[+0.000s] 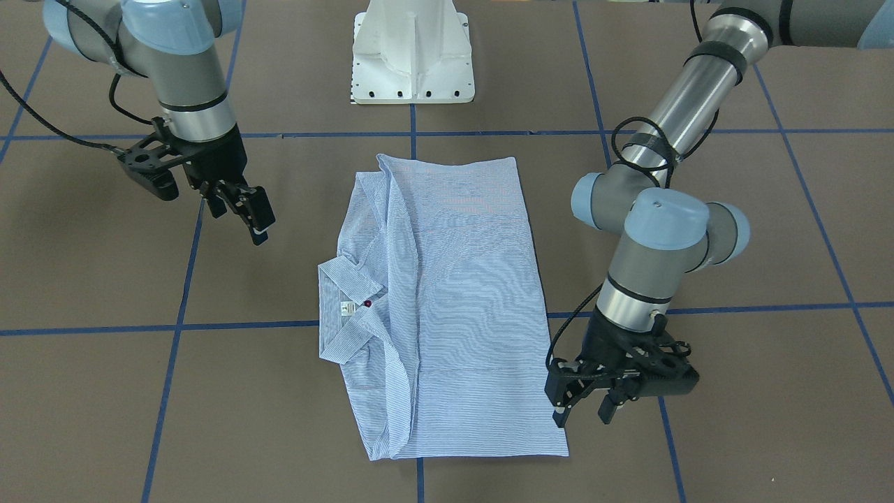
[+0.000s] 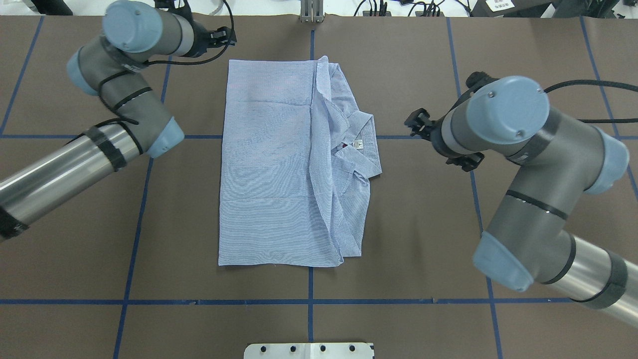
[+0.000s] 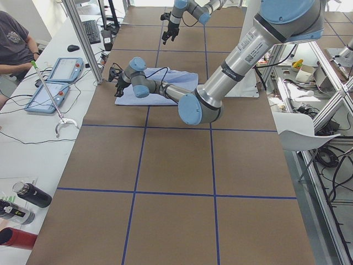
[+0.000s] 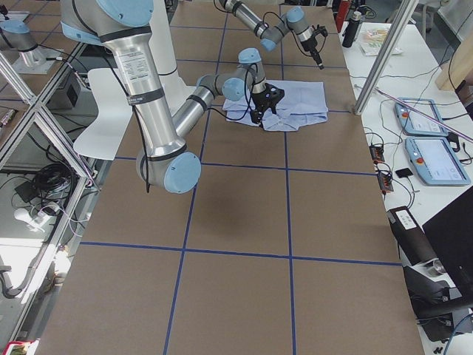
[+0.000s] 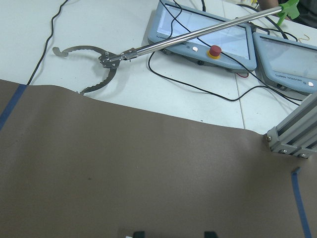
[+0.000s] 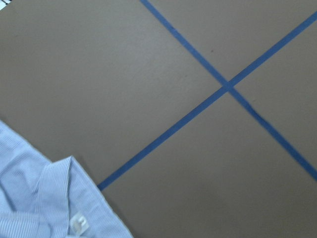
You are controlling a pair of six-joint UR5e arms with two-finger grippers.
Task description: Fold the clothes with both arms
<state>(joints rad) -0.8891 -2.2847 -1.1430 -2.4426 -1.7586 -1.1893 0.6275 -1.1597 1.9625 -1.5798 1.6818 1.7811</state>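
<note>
I find the shirt (image 1: 461, 293) lying flat on the brown table (image 1: 768, 230), straight out from the white pedestal base (image 1: 412, 56) and a little clear of it. It is folded into a long rectangle whose long sides run away from the base. The smooth panel lies on the robot's left half, and the gathered folds lie on the right half. There the collar (image 1: 346, 279) shows, with the small white neck label (image 1: 345, 307) and one dark red button (image 1: 367, 304) beside it. The left gripper (image 1: 585, 412) stands far out from the base, just beside the shirt's outermost corner on the robot's left and not touching the cloth. Its fingers are spread with a plain gap between them and nothing in it; the left wrist view shows both fingertips (image 5: 139, 233) apart over bare table. The right gripper (image 1: 241, 209) hangs much nearer the base, off to the robot's right of it and well apart from the shirt. Its fingers are parted and grip nothing. Beyond the table edge farthest from the base, a metal reach-grabber (image 5: 106, 59) lies on a white bench.
</note>
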